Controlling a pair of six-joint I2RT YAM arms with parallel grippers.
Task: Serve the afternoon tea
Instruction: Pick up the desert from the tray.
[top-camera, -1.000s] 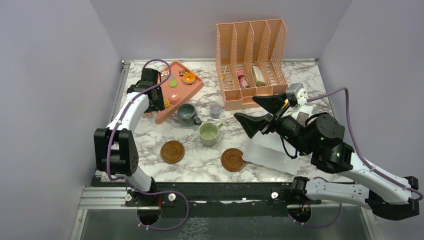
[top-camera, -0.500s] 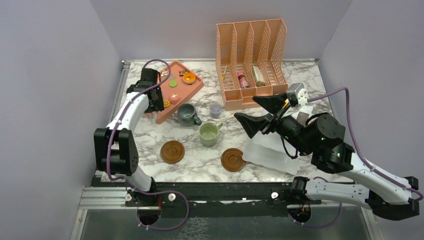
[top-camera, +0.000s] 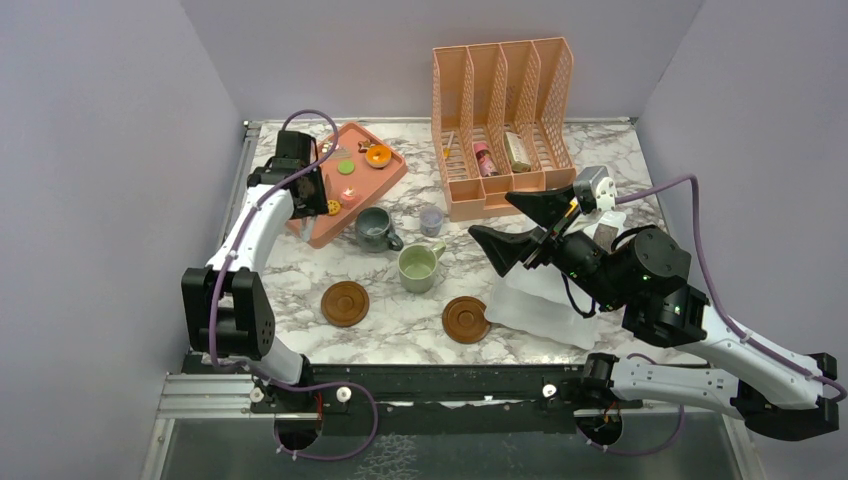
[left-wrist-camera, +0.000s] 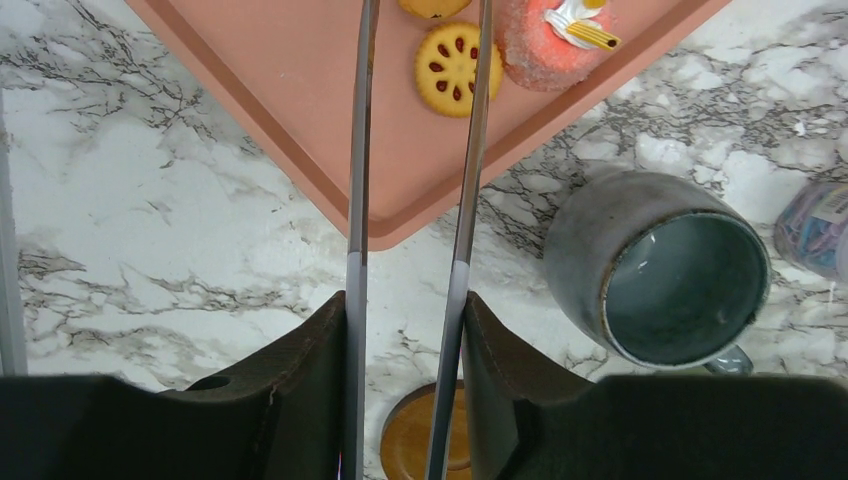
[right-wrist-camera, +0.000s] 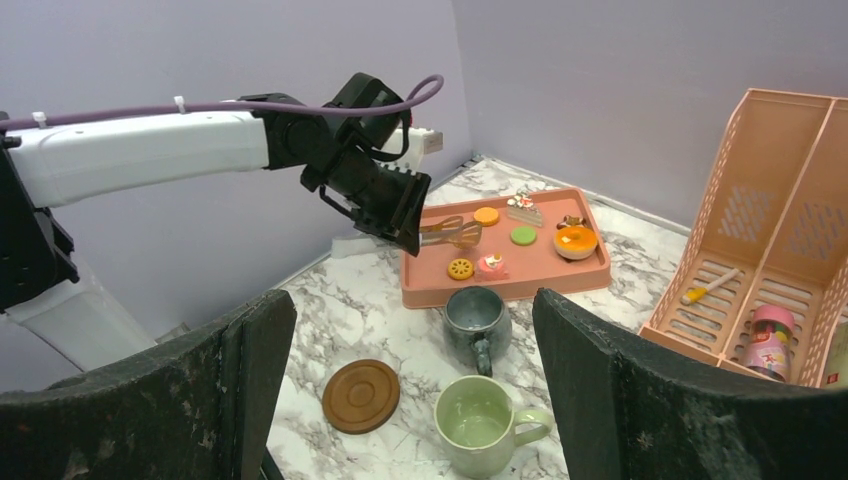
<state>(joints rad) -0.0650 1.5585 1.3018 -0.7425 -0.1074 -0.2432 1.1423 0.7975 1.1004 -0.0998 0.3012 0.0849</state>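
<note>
Two arms are up, but only the left one is working. Left gripper (left-wrist-camera: 405, 325) is clamping partway shut on thin metal tongs (left-wrist-camera: 361, 180), pinching both blades, which are reaching out over the near corner of the salmon-pink plastic tray (left-wrist-camera: 290, 90). Round yellow toy cookie with red dots (left-wrist-camera: 445, 68) is lying on the tray between the blades, with the pink frosted toy cake (left-wrist-camera: 540, 45) just beside it. Can't tell whether the tips are touching anything. Probably the step in hand is lifting a sweet off the tray, with tongs because the pieces are small.

Orange toy donut (top-camera: 379, 154) is sitting further back on the tray. Grey-blue ceramic mug (left-wrist-camera: 660, 270) is standing upright just off the tray's near corner, and the pale green mug (top-camera: 417, 268) is a bit further out. Neither is on a coaster. First round brown coaster (top-camera: 345, 302) and second round brown coaster (top-camera: 465, 318) are lying bare, well apart from the tray, toward the arm bases.

Right gripper (top-camera: 490, 217) is hanging wide open, holding nothing, well right of the tray. Tiny clear lilac cup (top-camera: 431, 220) is standing between the tray and the peach mesh file rack (top-camera: 500, 110). The grey-blue mug is crowding the tray corner, so the tongs could clip it coming out.
</note>
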